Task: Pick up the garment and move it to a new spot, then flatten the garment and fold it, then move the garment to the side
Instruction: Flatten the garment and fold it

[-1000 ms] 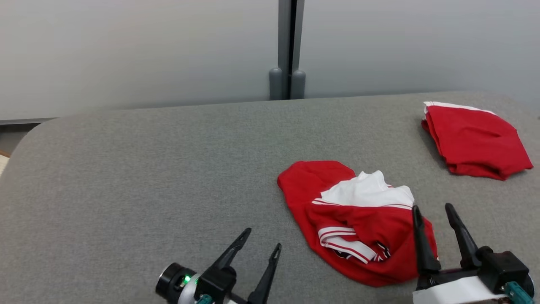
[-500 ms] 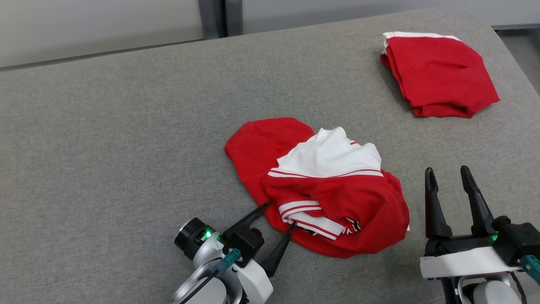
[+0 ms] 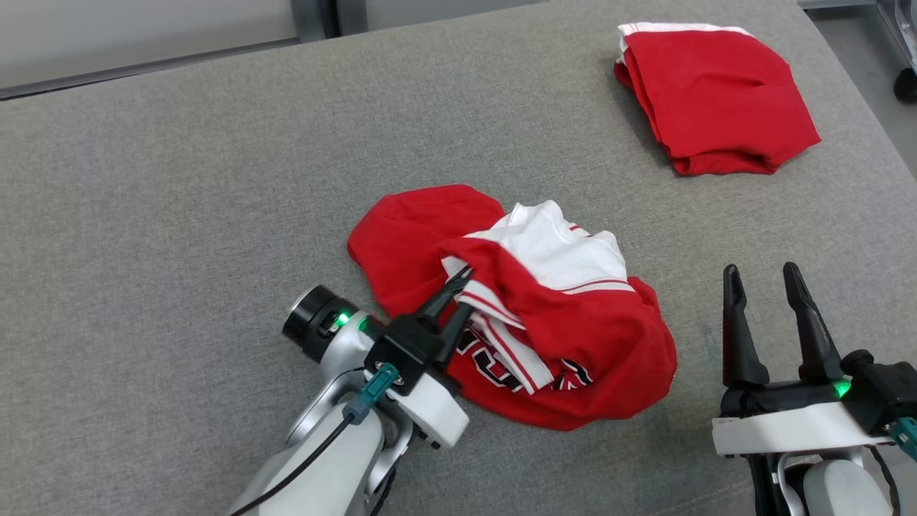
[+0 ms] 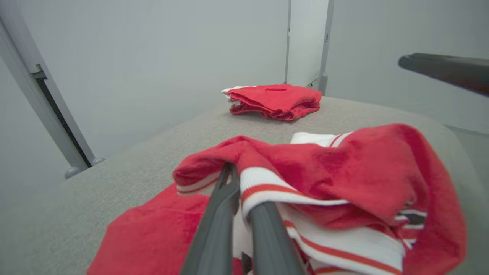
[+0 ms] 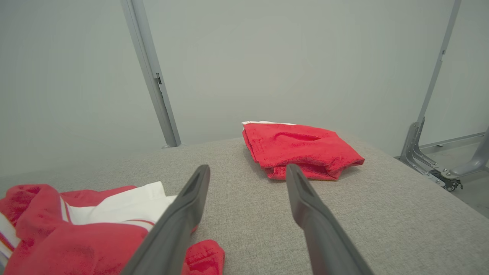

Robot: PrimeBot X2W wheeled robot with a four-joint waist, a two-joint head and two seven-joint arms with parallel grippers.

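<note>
The garment [image 3: 602,337] lies in a rumpled heap around the middle of the surface [image 3: 179,179], somewhat nearer its front edge. It is soft red knit with a white panel on top, ribbed white bands edged in thin red stripes, and part of a dark printed motif showing low on its front side.

The left gripper [image 3: 464,276] reaches in from the front, its two long dark tapering fingers pressed together on a striped white band at the heap's left side. The pinched cloth rises in a raised fold over the fingertips, as the left wrist view shows close up.

The right gripper [image 3: 759,269] hovers near the heap's right side, apart from it. Its fingers are spread wide and hold nothing, with bare grey weave beneath them.

A folded red piece [image 3: 716,93] with a white edge sits as a flat, roughly square stack near the far right corner, well apart from the heap.

The surface is padded grey woven fabric with rounded corners. Behind it stand a smooth pale wall [image 5: 305,57] and a slim grey metal post [image 5: 153,76].
</note>
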